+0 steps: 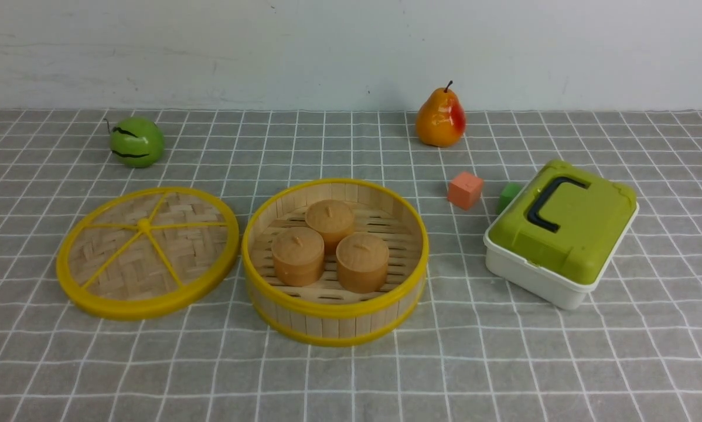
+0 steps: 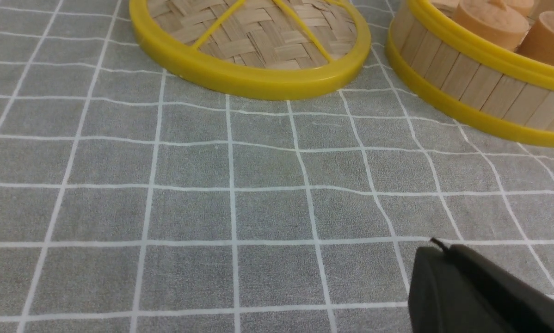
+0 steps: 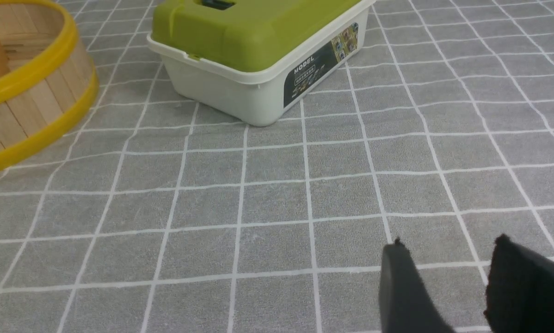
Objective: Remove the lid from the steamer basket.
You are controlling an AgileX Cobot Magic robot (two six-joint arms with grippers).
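The lid (image 1: 147, 251), a woven bamboo disc with yellow rim and spokes, lies flat on the cloth to the left of the steamer basket (image 1: 334, 305). The basket stands uncovered with three tan buns (image 1: 330, 245) inside. Neither arm shows in the front view. In the left wrist view my left gripper (image 2: 443, 252) is shut and empty, low over the cloth, well short of the lid (image 2: 254, 41) and the basket (image 2: 480, 88). In the right wrist view my right gripper (image 3: 450, 247) is open and empty over bare cloth, with the basket (image 3: 32, 97) off to one side.
A white box with a green lid and black handle (image 1: 562, 231) stands right of the basket; it also shows in the right wrist view (image 3: 258, 51). An orange cube (image 1: 464, 190) and a green cube (image 1: 508, 195) lie behind. A small watermelon (image 1: 136, 141) and a pear (image 1: 440, 119) stand at the back.
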